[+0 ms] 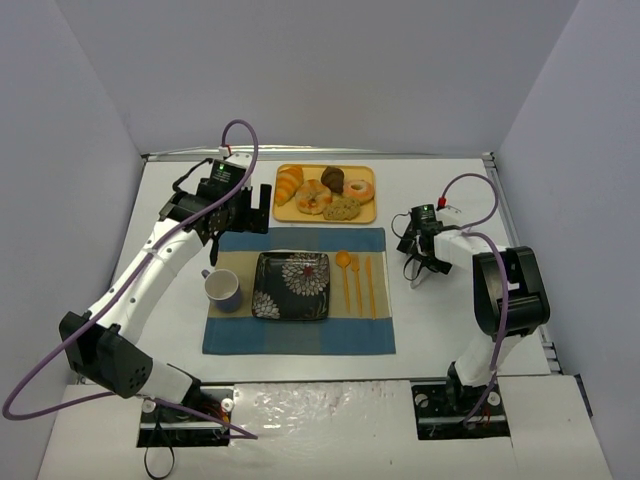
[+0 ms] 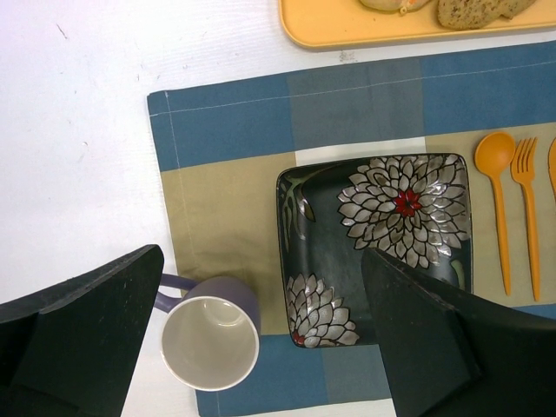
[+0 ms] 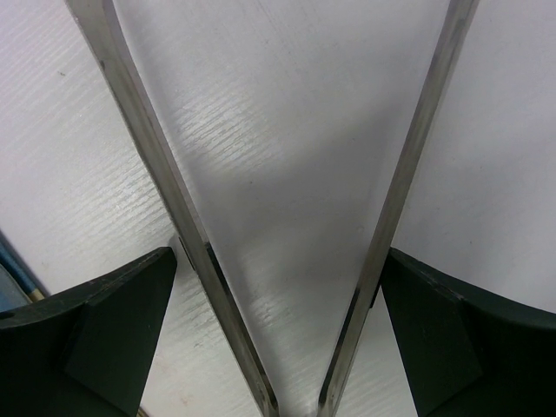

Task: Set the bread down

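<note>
The bread [image 1: 342, 208], flat, tan and dark-speckled, lies at the front of the orange tray [image 1: 281, 212]; its edge shows at the top of the left wrist view [image 2: 482, 10]. My left gripper [image 1: 254, 214] hangs open and empty just left of the tray, over the placemat's far left corner. Below its fingers lie the black flowered plate [image 2: 287, 226] and a mug [image 2: 210, 343]; the gripper [image 2: 262, 256] holds nothing. My right gripper [image 1: 422, 255] sits right of the placemat, its fingers closed on wide-spread metal tongs [image 3: 139, 130], whose legs rest against both pads. The right gripper [image 3: 278, 261] is over bare table.
A croissant [image 1: 288, 184], a dark muffin [image 1: 333, 178] and two doughnuts [image 1: 359, 189] share the tray. The blue and tan placemat [image 1: 300, 335] carries the plate [image 1: 262, 300], the purple mug [image 1: 222, 289] and orange cutlery [image 1: 357, 280]. Walls enclose the table.
</note>
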### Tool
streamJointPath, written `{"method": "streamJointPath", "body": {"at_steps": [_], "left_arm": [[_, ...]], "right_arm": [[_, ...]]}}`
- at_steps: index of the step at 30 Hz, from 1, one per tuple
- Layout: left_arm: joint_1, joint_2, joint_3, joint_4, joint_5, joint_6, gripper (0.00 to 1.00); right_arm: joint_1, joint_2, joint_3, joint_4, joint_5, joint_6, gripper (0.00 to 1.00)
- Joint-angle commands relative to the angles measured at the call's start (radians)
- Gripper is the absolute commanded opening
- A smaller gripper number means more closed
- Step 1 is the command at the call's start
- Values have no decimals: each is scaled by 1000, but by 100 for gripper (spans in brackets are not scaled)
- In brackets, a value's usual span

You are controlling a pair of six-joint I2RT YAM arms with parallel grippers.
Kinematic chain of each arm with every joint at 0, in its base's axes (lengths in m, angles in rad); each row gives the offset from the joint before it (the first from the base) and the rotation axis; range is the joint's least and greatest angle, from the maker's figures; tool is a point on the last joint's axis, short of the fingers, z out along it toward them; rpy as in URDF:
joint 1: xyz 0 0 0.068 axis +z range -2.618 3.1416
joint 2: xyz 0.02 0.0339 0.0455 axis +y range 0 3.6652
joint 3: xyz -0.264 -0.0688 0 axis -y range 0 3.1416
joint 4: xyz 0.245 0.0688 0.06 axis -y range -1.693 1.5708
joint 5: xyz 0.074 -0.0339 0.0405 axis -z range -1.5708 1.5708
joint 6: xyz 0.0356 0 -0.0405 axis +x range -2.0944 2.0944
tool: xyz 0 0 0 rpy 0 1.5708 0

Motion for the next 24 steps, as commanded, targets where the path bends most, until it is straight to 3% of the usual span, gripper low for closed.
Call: {"method": "streamJointPath", "body": {"at_steps": [1,24], "left_arm": [[7,-18,65,7,-15,17,97],[7,-17,78,-13,-28,29,97]], "right_arm": [[-18,15,31,-59,81,57,100],[-49,122,127,-52,95,58,98]]}}
